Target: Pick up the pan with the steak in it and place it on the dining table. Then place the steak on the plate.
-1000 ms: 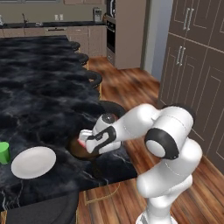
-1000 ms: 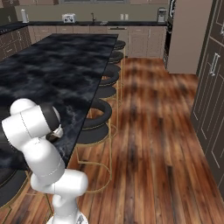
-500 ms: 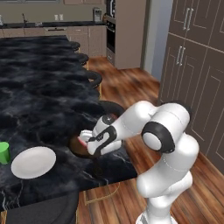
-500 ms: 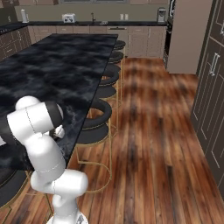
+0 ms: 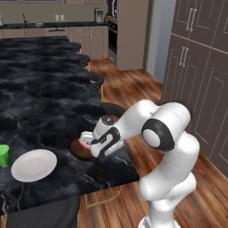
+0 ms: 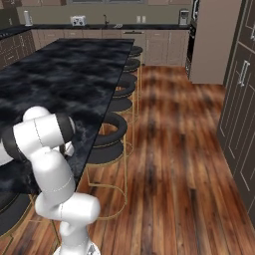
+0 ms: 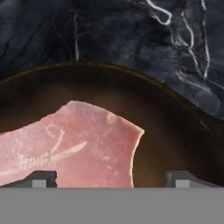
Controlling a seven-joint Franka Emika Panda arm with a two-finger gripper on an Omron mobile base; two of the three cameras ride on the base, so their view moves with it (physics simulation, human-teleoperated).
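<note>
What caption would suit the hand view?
Open claw poised above the steak in the pan on the dining table.

No readable text, no labels, brands, numbers or signs anywhere — appliances at the back too small and blurred to make out any lettering, nothing printed on the near surfaces either.

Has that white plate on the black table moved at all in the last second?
No. The plate lies just right of the green cup near the dining table edge, as before.
</note>
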